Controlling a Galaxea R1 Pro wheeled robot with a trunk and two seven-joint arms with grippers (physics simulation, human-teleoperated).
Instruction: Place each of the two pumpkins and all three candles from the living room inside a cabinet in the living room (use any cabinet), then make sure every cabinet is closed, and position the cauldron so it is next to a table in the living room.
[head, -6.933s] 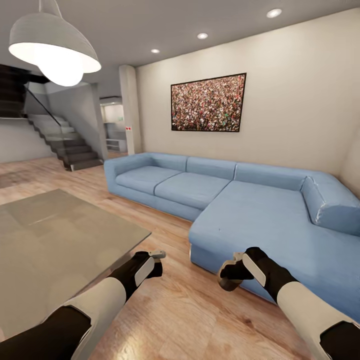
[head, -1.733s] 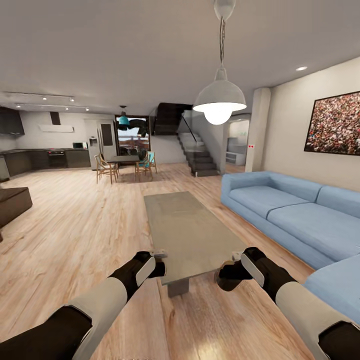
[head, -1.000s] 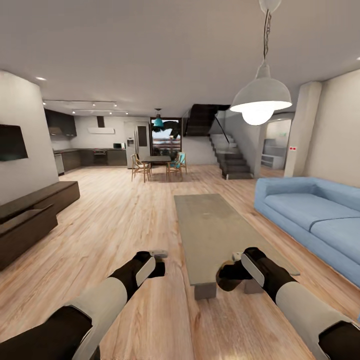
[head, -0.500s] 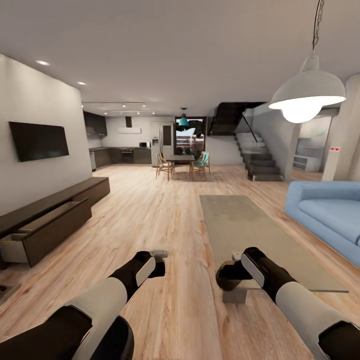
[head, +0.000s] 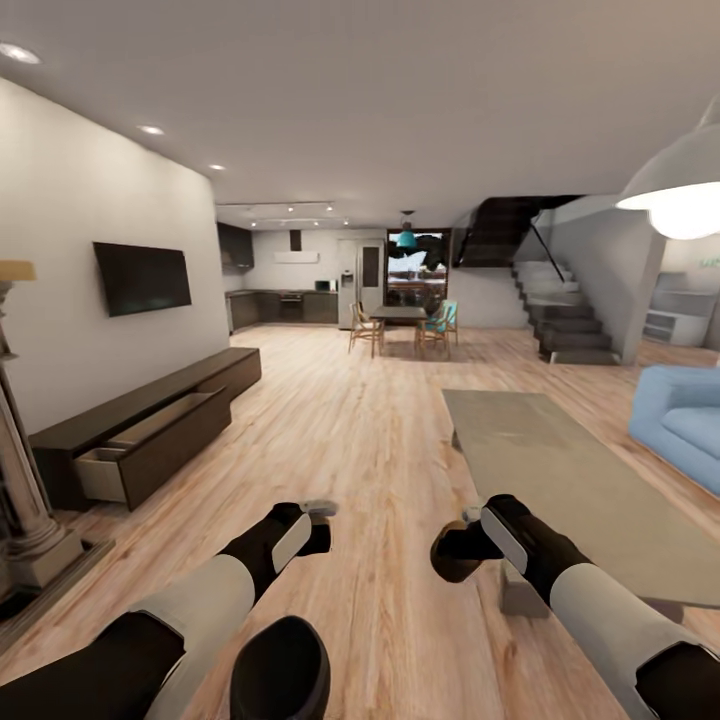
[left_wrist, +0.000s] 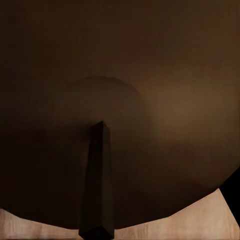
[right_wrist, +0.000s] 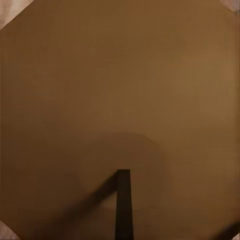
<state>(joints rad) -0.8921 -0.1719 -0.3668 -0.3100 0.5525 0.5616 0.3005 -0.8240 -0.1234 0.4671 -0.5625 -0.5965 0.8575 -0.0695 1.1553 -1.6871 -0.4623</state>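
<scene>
Head view: the cabinet (head: 150, 425) runs along the left wall under the TV (head: 142, 277), its long axis pointing away from the robot toward the kitchen. Its nearest drawer (head: 105, 472) stands pulled out, the pale inside showing; whether anything lies in it cannot be told. The cabinet lies ahead and to the left of both arms, well apart from them, so the left gripper (head: 318, 510) is the nearer. The table (head: 575, 478) (the counter of the task) lies ahead and to the right, its long axis parallel to the cabinet, its near end just beyond the right gripper (head: 463, 520). A glossy black rounded form (head: 280, 668) at the lower edge, beside the left forearm, is probably the cauldron. The spread of either gripper's fingers cannot be told; the wrist views are dark and blurred
</scene>
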